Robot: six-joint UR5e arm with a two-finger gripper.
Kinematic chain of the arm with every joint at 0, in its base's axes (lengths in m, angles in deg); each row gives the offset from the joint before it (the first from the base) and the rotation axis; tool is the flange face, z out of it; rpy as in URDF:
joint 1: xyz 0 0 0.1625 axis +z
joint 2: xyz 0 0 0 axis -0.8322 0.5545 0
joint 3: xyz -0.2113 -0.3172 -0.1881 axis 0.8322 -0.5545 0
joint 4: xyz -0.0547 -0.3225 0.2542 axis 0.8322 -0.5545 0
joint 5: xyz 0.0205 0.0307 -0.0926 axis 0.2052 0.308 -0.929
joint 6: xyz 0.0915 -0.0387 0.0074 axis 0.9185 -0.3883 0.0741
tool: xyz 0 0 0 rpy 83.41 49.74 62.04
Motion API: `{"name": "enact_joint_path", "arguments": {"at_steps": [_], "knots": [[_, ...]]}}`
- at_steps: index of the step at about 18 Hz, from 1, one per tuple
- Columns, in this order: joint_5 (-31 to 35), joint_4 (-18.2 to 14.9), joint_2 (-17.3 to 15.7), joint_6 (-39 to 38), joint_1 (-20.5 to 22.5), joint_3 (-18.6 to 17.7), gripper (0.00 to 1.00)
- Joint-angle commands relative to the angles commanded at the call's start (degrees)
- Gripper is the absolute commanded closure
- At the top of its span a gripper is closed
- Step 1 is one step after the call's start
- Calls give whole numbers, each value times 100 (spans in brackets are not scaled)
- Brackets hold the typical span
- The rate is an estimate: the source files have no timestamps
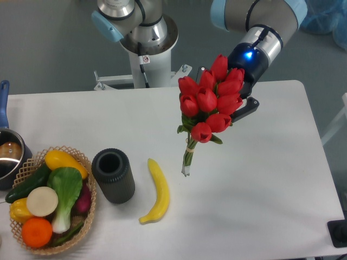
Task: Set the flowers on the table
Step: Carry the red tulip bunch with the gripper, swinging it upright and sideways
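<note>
The flowers (209,103), a bunch of red tulips with green leaves and tied stems, hang tilted above the middle of the white table (260,179), blooms up and stems down. I cannot tell whether the cut stem ends touch the tabletop. My gripper (236,105) comes in from the upper right behind the blooms and is shut on the flowers. One dark finger (247,111) shows to the right of the blooms; the other is hidden by them.
A yellow banana (156,192) lies just left of the stem ends. A dark cylindrical vase (114,176) stands beside it. A wicker basket (76,157) of vegetables and a pot (8,157) sit at the left edge. A robot base (143,38) stands behind the table.
</note>
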Motion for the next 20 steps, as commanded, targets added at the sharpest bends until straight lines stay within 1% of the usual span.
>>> {"name": "enact_joint_path", "arguments": {"at_steps": [2, 4, 13, 15, 18, 20], "knots": [[9, 0, -44, -18, -9, -61, 59], [70, -17, -79, -44, -9, -35, 59], [746, -18, -202, -132, 0, -70, 59], [1105, -18, -220, -123, -9, -70, 59], [2071, -9, -290, -88, -9, -167, 59], [2599, -18, -308, -88, 9, -158, 59]]}}
